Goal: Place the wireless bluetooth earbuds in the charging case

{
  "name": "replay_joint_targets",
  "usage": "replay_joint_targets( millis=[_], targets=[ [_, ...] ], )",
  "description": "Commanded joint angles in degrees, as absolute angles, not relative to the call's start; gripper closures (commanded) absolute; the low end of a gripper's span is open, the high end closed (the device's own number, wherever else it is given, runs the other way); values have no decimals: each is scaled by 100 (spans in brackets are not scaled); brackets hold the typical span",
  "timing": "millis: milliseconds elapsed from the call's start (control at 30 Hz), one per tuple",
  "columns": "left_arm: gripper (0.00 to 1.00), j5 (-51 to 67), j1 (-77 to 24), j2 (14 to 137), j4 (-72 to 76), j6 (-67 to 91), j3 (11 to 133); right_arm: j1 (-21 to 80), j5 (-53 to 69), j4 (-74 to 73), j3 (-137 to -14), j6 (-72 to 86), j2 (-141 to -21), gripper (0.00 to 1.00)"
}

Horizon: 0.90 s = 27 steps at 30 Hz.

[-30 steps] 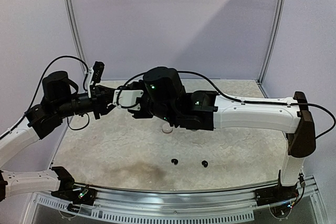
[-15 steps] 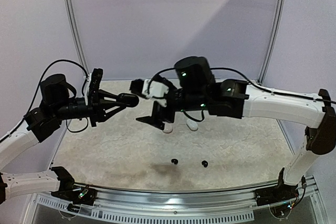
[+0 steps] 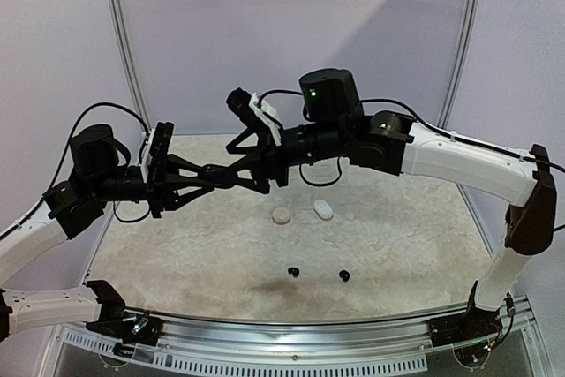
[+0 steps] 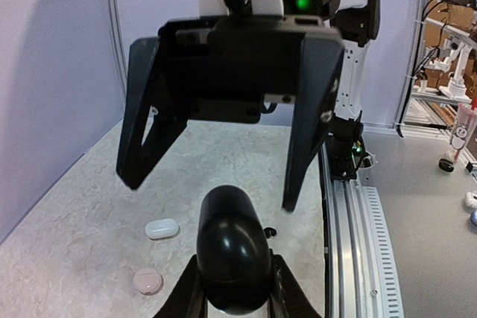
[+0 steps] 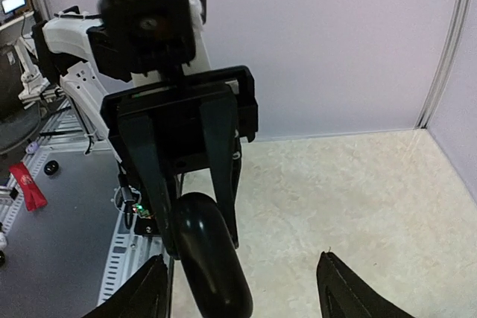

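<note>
A glossy black charging case (image 4: 232,255) is held above the table, with my left gripper (image 4: 234,288) shut on its near end. In the top view the left gripper (image 3: 214,175) points right. My right gripper (image 3: 244,165) faces it, open. Its fingers (image 4: 311,117) stand wide on either side of the case's far end without touching it. The right wrist view shows the black case (image 5: 212,269) between my right gripper's (image 5: 243,296) spread tips. Two black earbuds (image 3: 294,272) (image 3: 344,276) lie on the table near the front. One of these earbuds (image 4: 270,230) shows beside the case.
A white case (image 3: 323,210) and a round pink case (image 3: 281,215) lie mid-table, below the grippers; both also show in the left wrist view as the white case (image 4: 162,228) and the pink case (image 4: 147,282). A metal rail (image 4: 354,221) runs along the table's edge.
My right gripper swung left and opened wide around the black case's end. My left gripper held that case out toward it. The white case came into view on the table.
</note>
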State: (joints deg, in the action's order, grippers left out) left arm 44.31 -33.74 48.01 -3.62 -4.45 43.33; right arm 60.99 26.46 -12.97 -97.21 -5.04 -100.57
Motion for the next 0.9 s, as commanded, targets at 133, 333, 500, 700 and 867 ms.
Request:
replay_joint_targets(
  millis=[133,333,500,700,867],
  targets=[
    [100,4478,-3393,4803,-221,-462,4280,6105,3178,-1753,-9971,-240,-10403,63],
    [100,4474,-3376,4837,-183,-448,4272,6109,3273,-1853,-9965,-370,-10382,90],
    [61,4365,-3330,4784,-288,-353,4188,6107,3067,-2026,-9957,-552,-10210,99],
    [49,4458,-3243,4719,-307,-717,3956,6112,2935,-2111,-9934,-767,-10014,100],
    [60,4575,-3243,4764,364,-410,3766,6116,2965,-2053,-9934,-771,-10006,100]
  ],
)
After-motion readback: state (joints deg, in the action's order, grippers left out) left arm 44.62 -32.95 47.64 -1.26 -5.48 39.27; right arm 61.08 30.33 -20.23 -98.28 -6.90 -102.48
